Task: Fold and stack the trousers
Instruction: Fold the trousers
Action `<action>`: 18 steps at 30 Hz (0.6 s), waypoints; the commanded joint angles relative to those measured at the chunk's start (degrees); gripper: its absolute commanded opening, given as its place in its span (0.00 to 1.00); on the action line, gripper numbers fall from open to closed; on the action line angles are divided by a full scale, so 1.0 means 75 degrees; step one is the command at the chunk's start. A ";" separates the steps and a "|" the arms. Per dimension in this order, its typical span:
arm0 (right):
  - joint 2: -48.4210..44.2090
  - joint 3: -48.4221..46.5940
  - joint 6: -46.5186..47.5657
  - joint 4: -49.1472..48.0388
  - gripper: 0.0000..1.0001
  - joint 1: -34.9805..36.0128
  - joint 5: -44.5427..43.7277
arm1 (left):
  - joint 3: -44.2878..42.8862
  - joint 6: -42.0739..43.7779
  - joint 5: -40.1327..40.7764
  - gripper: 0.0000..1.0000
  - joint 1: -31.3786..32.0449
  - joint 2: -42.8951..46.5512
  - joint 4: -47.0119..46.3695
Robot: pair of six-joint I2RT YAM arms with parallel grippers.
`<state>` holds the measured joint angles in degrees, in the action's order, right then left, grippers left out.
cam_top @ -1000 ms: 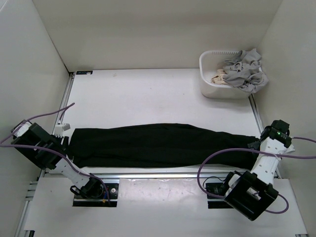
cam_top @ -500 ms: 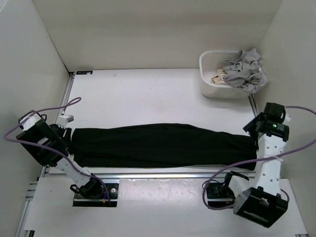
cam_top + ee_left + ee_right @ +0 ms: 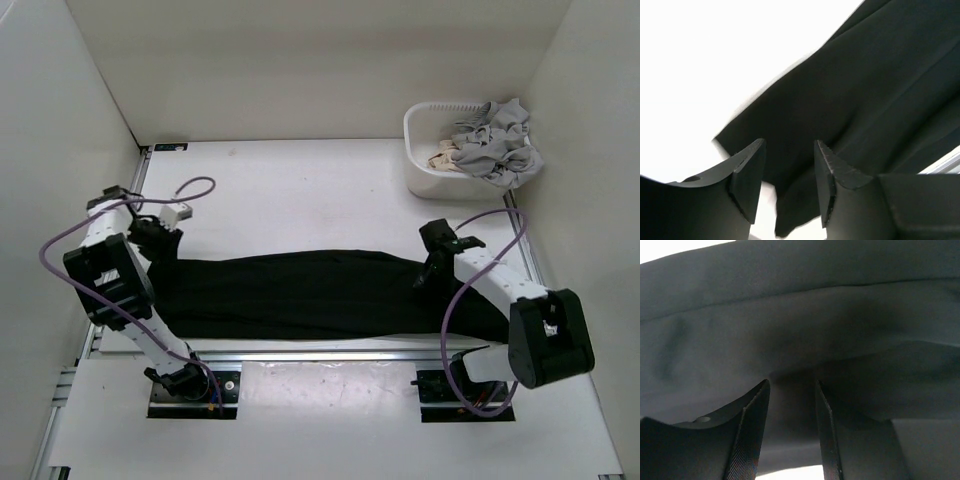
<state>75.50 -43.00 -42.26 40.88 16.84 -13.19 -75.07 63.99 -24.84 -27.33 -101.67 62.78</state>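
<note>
At the left we see the left gripper (image 3: 158, 242) hanging over the left end of the trousers (image 3: 320, 295). In its wrist view its fingers (image 3: 747, 175) are spread with nothing between them, and a corner of the black cloth lies just below. The trousers lie flat on the table (image 3: 300, 190) as one long narrow strip along the near edge, running almost from one side to the other. We judge that the legs are already laid one upon the other lengthwise, since the strip is a single width, though the seam between the layers is hard to make out. Further right, the right gripper (image 3: 428, 275) reaches in over the strip, well short of its right end. Its fingers (image 3: 752, 430) are also spread and hold no cloth, with black fabric filling the wrist view beneath them. We cannot tell whether the tips touch the cloth. At the far right corner stands the basket (image 3: 420, 150) with grey garments (image 3: 495, 140) and a beige cloth (image 3: 440, 157) in it, well apart from the trousers. So we take the task to be at an early stage: neither end is gripped, the crosswise folds are not yet made, and the stacking is left too.
</note>
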 commanded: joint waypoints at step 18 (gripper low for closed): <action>0.3688 -0.2909 -0.0811 -0.0822 0.47 -0.0769 -0.0761 | -0.1156 -0.2788 0.1132 0.40 0.1265 -0.1912 -0.2043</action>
<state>98.28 -59.22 -48.97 38.98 12.08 -13.26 -78.78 46.57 -16.93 -17.78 -113.80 54.96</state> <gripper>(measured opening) 0.466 0.397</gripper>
